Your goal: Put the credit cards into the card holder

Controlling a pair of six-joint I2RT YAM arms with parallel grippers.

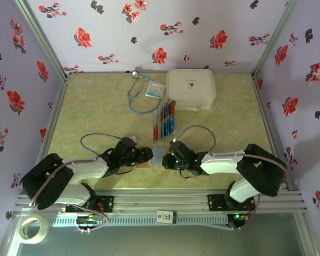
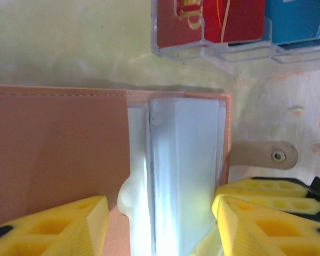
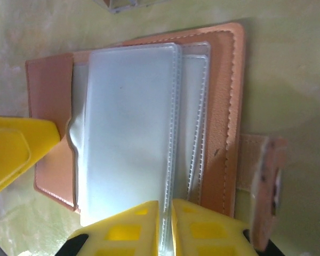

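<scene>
In the top view, the card holder [image 1: 158, 156] lies on the counter [image 1: 96, 117] at lower centre. The left hand [image 1: 147, 155] is on its left and the right hand [image 1: 170, 158] on its right. Just above it stands a tray [image 2: 218, 53] with the credit cards [image 1: 169, 125] in it. Higher up sits a case [image 1: 190, 88], with a packet [image 1: 155, 90] and a stethoscope [image 1: 140, 96] to its left. A tape roll [image 1: 32, 228] lies in the lower left corner.

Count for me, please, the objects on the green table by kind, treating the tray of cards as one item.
Stethoscope: 1
White case: 1
White-and-blue packet: 1
Card tray: 1
Card holder: 1
Total: 5
</scene>
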